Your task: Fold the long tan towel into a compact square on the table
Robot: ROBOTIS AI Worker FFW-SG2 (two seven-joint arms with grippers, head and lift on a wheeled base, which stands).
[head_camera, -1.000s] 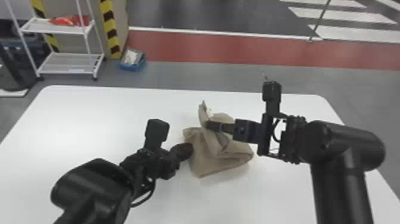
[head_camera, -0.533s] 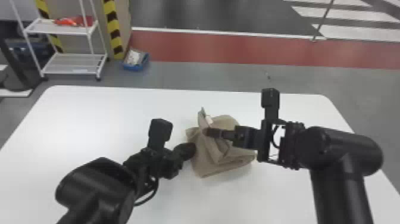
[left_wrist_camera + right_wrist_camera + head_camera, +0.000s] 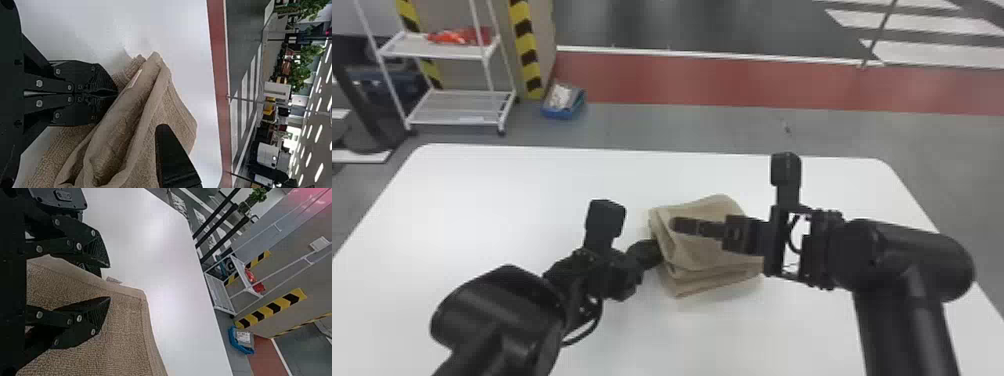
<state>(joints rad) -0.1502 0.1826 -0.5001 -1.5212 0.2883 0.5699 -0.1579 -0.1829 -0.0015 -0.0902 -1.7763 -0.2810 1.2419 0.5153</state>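
Tan towel lay on the counter, right of centre in the head view, between the two arms. Folding judged well advanced: the length was gathered into a small, layered, roughly four-sided bundle, with stacked edges showing on the near side. Left end effector: fingers closed together, tips against the bundle's left side; whether any cloth was pinched between them could not be told. Right end effector: fingers partly apart over the top layer, no grip on the cloth seen. Defects noted: the left side bulged, with a loose, open fold, and the layers did not line up. Remaining, by estimate: press the top layer flat, true the edges into a square, then withdraw both arms without dragging the upper layer.
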